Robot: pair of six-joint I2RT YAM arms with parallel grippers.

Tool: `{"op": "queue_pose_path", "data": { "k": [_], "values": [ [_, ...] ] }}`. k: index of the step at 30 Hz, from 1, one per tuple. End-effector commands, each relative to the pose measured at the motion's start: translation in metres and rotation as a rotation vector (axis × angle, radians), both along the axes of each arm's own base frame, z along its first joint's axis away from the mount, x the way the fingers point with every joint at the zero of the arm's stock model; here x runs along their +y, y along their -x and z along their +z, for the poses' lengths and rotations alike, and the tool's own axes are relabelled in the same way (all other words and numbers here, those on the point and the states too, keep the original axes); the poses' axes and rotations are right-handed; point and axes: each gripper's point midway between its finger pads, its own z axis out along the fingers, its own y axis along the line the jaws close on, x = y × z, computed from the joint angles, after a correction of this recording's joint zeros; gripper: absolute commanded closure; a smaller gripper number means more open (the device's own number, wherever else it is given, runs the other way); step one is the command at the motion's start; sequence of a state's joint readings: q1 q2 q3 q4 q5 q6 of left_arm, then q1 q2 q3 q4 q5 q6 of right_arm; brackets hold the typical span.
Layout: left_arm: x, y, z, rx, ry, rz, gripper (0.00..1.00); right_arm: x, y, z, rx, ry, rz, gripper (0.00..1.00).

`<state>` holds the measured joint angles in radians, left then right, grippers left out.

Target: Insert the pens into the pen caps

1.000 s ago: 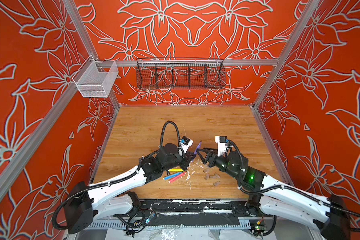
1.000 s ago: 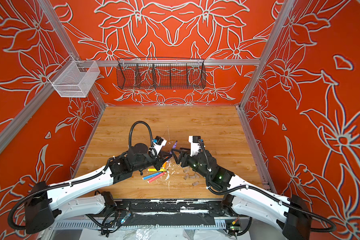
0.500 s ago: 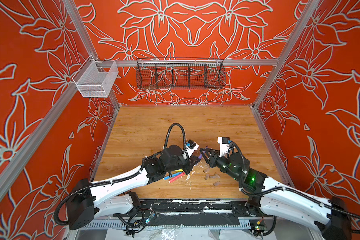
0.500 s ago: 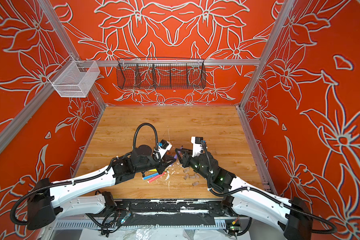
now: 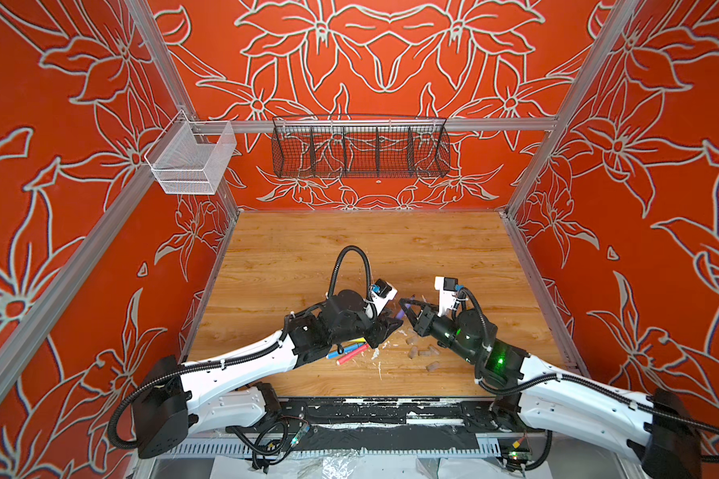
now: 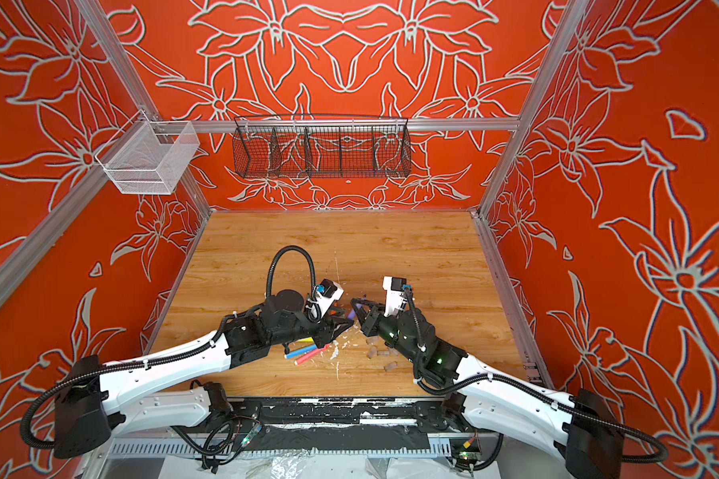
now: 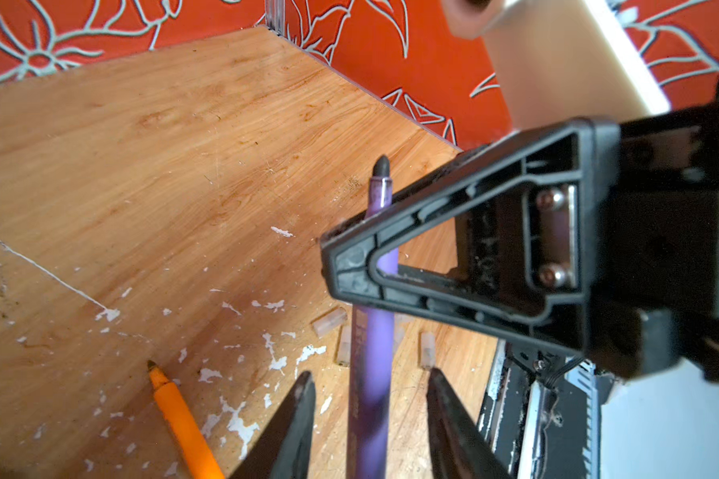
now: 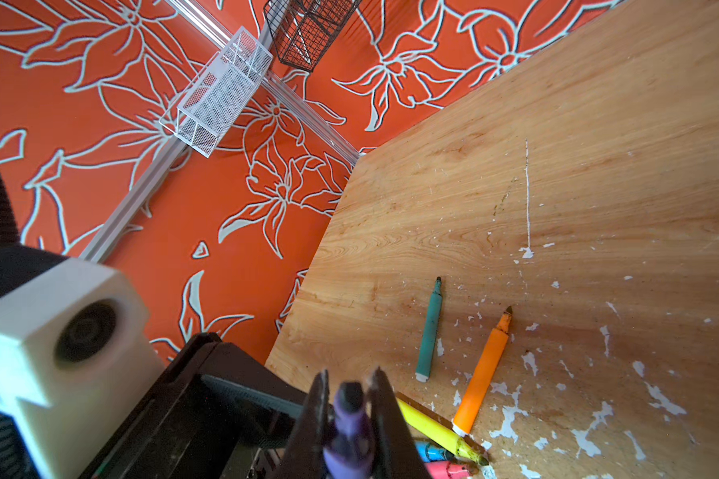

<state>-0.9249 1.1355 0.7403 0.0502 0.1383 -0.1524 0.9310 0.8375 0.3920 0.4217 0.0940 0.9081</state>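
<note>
Purple pen (image 7: 372, 340) hangs above the wooden table (image 5: 349, 249), pinched toward its nib end by the clenched jaws of the right gripper (image 8: 349, 381). The left gripper (image 7: 368, 373) has its jaws released, standing apart on either side of the barrel. The risk, as I judge it, is that this single pinch sits off the pen's middle, so a brush from a left finger drawing away could swing it or drop it among the pen caps (image 7: 328, 322) and white flecks below; a hold this near the nib may also stop a cap from seating
</note>
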Motion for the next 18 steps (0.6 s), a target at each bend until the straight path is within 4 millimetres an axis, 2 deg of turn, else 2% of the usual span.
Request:
{"op": "queue_pose_path", "data": {
  "k": [1, 8, 11, 13, 18],
  "values": [
    [-0.001, 0.001, 0.013, -0.04, 0.042, -0.004, 0.52, 0.007, 0.005, 0.014, -0.011, -0.113, 0.042, 1.0],
    [-0.005, -0.002, 0.006, -0.03, 0.03, 0.0, 0.41, 0.025, 0.012, 0.021, -0.013, -0.206, 0.134, 1.0],
    [-0.008, -0.004, 0.002, -0.016, 0.012, -0.003, 0.41, 0.029, 0.013, 0.022, -0.019, -0.223, 0.148, 1.0],
    [-0.008, -0.006, 0.001, -0.011, 0.009, 0.007, 0.43, 0.03, 0.012, 0.02, -0.015, -0.221, 0.141, 1.0],
    [-0.008, -0.007, -0.001, -0.009, 0.006, 0.011, 0.56, 0.024, 0.01, 0.018, -0.022, -0.248, 0.115, 1.0]
  ]
}}
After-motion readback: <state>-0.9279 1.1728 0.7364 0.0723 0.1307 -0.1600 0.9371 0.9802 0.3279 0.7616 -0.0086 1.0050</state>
